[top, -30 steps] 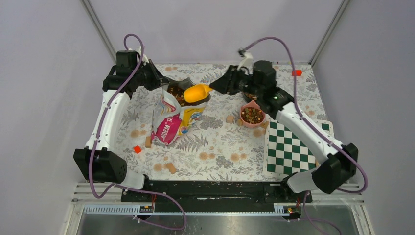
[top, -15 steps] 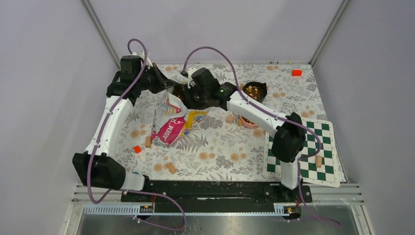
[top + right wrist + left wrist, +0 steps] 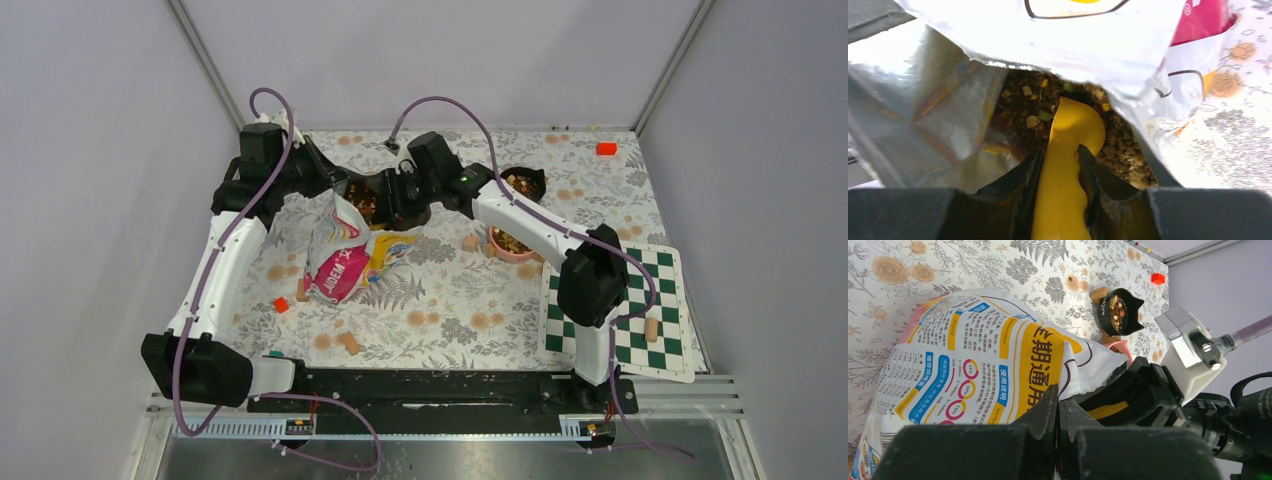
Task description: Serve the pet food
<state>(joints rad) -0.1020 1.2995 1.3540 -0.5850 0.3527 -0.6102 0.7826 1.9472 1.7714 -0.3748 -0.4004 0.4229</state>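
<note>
The worktop [image 3: 440, 300] has a cloth with flowers on it. A green and white chessboard [image 3: 625, 345] lies at its right side. Both arms reach to the far left part of the worktop and meet at the bag [image 3: 340, 260].

The bag is shiny, with pink, yellow and white on it. It stands with its open top at the far end, and the inside is silver.

The left gripper [image 3: 1058, 400] is pressed together and pinches the top edge of the bag. The right gripper [image 3: 1060, 154] reaches into the open top. Its fingers squeeze the handle of a yellow scoop [image 3: 1075, 122].

A pink bowl [image 3: 500, 255] sits to the right of the bag, partly under the right arm. A black bowl [image 3: 1120, 312] with cat ears sits beyond it, near the far edge.

The round end of the scoop rests on the pet food [image 3: 1025, 107] inside the bag. The food is a pile of tiny brown and tan bits. More of it is in the black bowl and in the pink bowl.

A wooden cube [image 3: 302, 290] lies near the bottom of the bag, with a red block [image 3: 281, 305] just beside it. Another red block [image 3: 606, 148] sits in the far right corner.
</note>
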